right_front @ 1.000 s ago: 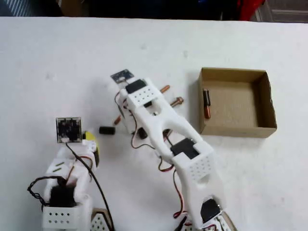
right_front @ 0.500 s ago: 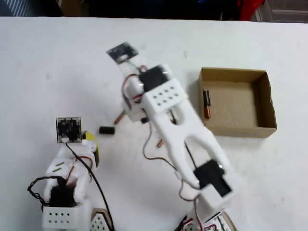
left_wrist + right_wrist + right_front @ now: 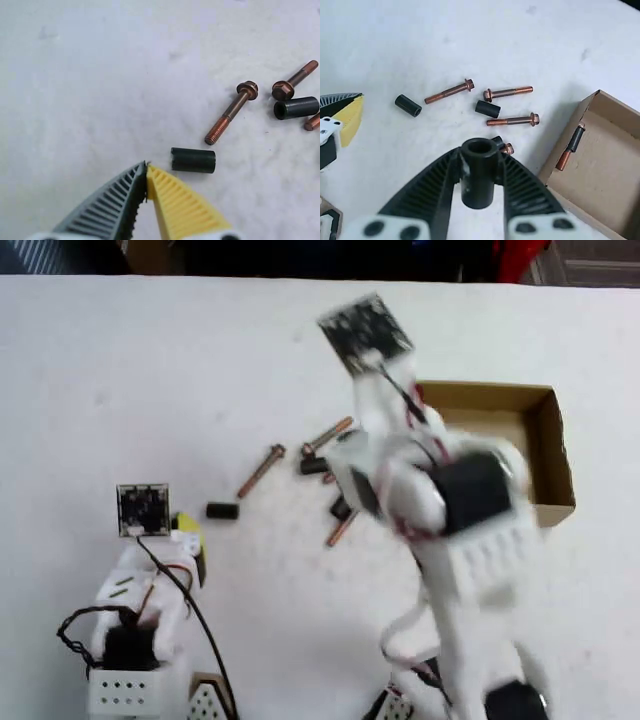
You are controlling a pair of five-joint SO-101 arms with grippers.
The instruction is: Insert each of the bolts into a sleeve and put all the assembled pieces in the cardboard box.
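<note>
My right gripper (image 3: 480, 154) is shut on a black sleeve (image 3: 479, 175), held upright above the table. Below it lie three copper bolts (image 3: 449, 92) (image 3: 508, 92) (image 3: 513, 120) and three loose black sleeves (image 3: 408, 105) (image 3: 487, 108); another bolt head (image 3: 507, 148) peeks out behind the held sleeve. The cardboard box (image 3: 615, 200) holds one assembled piece (image 3: 570, 147). My left gripper (image 3: 146, 170) is shut and empty, close to a lying sleeve (image 3: 193, 160), with a bolt (image 3: 231, 112) beyond. In the high view the raised right arm (image 3: 440, 490) stands beside the box (image 3: 550, 455).
The left arm (image 3: 140, 590) rests at the front left of the white table. Bolts (image 3: 262, 469) (image 3: 328, 434) (image 3: 342, 528) and sleeves are scattered mid-table, left of the box. Dark clutter lines the table's far edge.
The right arm rose from the cluster of bolts and swung right toward the box, uncovering the bolts and sleeves beneath it. The left arm kept still.
</note>
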